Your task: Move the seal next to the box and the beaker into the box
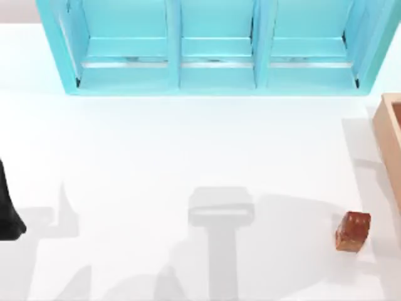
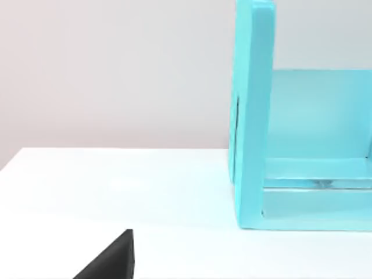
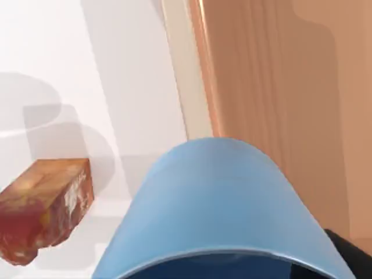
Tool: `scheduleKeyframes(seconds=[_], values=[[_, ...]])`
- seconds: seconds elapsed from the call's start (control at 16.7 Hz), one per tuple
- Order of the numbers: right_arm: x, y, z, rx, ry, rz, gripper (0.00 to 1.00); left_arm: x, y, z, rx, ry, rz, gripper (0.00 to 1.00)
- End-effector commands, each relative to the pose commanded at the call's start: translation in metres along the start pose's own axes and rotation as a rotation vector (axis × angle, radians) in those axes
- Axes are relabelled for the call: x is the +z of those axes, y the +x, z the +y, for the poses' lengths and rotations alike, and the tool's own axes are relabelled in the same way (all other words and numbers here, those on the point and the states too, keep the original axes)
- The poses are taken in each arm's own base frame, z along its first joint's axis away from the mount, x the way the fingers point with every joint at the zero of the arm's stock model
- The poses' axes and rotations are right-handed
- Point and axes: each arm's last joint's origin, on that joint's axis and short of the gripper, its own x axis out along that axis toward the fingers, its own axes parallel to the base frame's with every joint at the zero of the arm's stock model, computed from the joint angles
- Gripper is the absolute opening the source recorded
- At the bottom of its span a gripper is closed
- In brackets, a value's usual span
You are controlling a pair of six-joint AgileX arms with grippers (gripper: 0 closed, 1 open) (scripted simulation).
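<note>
The beaker (image 3: 215, 203), a blue cup, hangs close under my right wrist camera, over the box, at its tan wall (image 3: 261, 75). One dark finger (image 3: 350, 256) of my right gripper shows against the beaker's side, gripping it. The seal (image 1: 353, 231), a reddish-brown block, stands on the table at the right, a little to the left of the box (image 1: 390, 135) and apart from it. The seal (image 3: 43, 206) also lies beside the beaker in the right wrist view. My left gripper (image 1: 9, 216) is parked at the table's left edge.
A big turquoise shelf unit (image 1: 216, 47) spans the back of the table; its end panel (image 2: 253, 116) stands ahead of the left wrist. The box runs off the right edge. Arm shadows fall across the white middle of the table.
</note>
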Motion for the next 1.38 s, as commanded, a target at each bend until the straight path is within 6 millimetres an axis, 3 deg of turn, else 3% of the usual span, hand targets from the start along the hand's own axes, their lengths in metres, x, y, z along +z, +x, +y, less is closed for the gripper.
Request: scheduleKeyframes(seconds=[0.12, 0.3, 0.54, 1.02, 1.38], values=[[0.007, 0.002, -0.038, -0.017, -0.038, 0.011, 0.00, 0.000, 0.000, 0.000, 0.000, 0.000, 0.000, 1.00], [0.001, 0.007, -0.089, -0.034, -0.110, 0.045, 0.00, 0.000, 0.000, 0.000, 0.000, 0.000, 0.000, 1.00], [-0.017, 0.009, -0.126, -0.037, -0.178, 0.076, 0.00, 0.000, 0.000, 0.000, 0.000, 0.000, 0.000, 1.00], [-0.023, 0.011, -0.134, -0.034, -0.202, 0.081, 0.00, 0.000, 0.000, 0.000, 0.000, 0.000, 0.000, 1.00], [-0.027, 0.052, -0.131, -0.034, -0.203, 0.077, 0.00, 0.000, 0.000, 0.000, 0.000, 0.000, 0.000, 1.00]])
